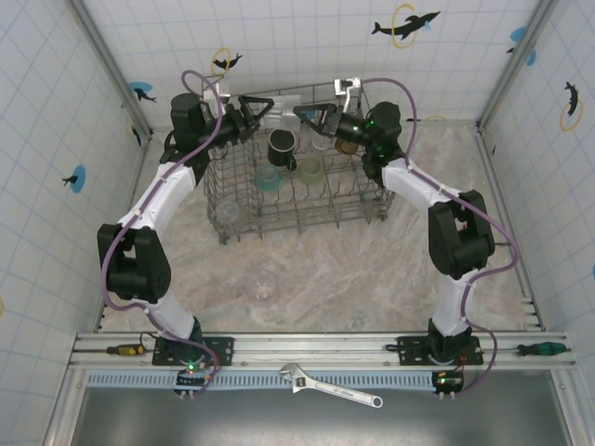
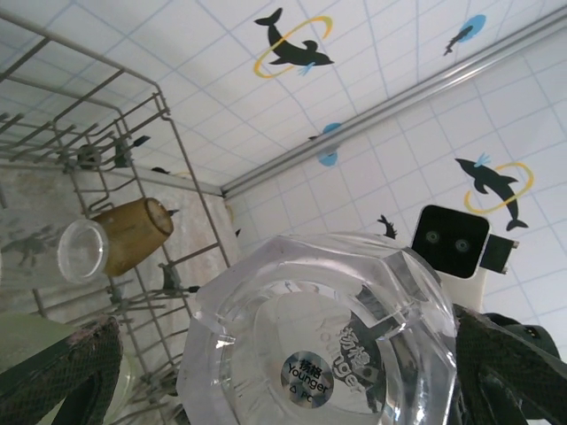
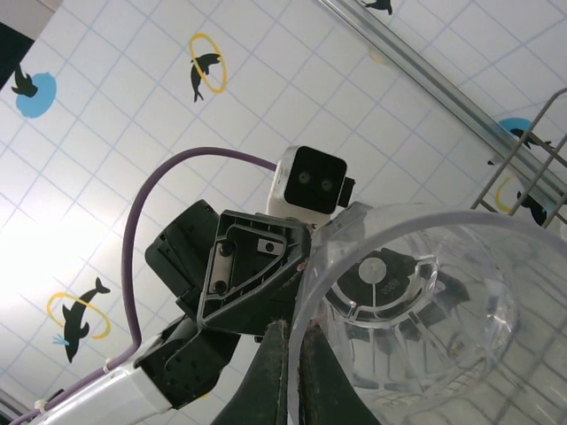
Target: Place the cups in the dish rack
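Handover in mid-air over the far rim of the dish rack: the right gripper has its fingers pressed together on the lip of a clear glass, apparently one finger inside the wall and one outside. It holds the glass on its side, mouth toward its own wrist camera and base toward the other arm. The left gripper faces it with jaws spread wide, a finger on either side of the faceted base. A sliver of gap shows beside one finger, so it appears to bracket the glass rather than clamp it. The arrangement reads as a regrasp: a pinch on the lip is a poor hold for seating a glass over tines, while a grip across the body would let it be lowered squarely. Below, the rack already carries a black mug, a pale teal cup, a pale green cup and an amber tumbler, the last standing upside down beside a small clear cup. A second glass waits on the table in front of the rack, so loading looks well along but unfinished. If the right let go before the left closes, the glass would likely drop onto the cups.
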Robot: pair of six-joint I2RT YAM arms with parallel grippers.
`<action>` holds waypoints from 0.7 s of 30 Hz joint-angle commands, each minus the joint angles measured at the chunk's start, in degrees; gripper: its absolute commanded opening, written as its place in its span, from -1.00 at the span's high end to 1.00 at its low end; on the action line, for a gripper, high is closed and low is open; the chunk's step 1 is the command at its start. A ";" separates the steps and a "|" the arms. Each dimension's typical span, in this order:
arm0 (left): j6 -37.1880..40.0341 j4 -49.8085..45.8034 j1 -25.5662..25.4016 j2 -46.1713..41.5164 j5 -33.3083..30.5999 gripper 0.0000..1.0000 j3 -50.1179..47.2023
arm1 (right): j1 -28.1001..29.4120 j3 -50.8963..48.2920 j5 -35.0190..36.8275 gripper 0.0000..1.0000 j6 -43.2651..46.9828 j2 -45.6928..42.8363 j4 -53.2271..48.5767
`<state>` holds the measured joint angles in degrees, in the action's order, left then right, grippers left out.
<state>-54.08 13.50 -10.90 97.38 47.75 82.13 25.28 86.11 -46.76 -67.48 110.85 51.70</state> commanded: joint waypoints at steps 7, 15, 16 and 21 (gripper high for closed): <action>-5.23 7.26 -0.53 1.36 1.98 -0.86 -1.82 | 0.61 2.67 -0.81 1.00 -3.20 0.99 10.43; -8.12 12.05 -1.04 1.93 3.53 -0.40 -3.45 | 0.73 2.75 -0.93 1.00 -5.10 2.48 12.62; -8.13 12.32 -1.13 1.92 3.67 -0.30 -3.63 | 0.74 2.75 -0.88 1.00 -5.12 2.53 12.64; -8.19 14.54 -1.32 1.76 5.10 0.55 -5.25 | 0.74 3.01 -1.01 1.00 -5.29 2.84 12.66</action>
<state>-61.58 27.18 -10.98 98.15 50.65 78.30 24.86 86.08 -46.44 -74.32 113.27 57.98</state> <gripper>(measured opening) 0.672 0.075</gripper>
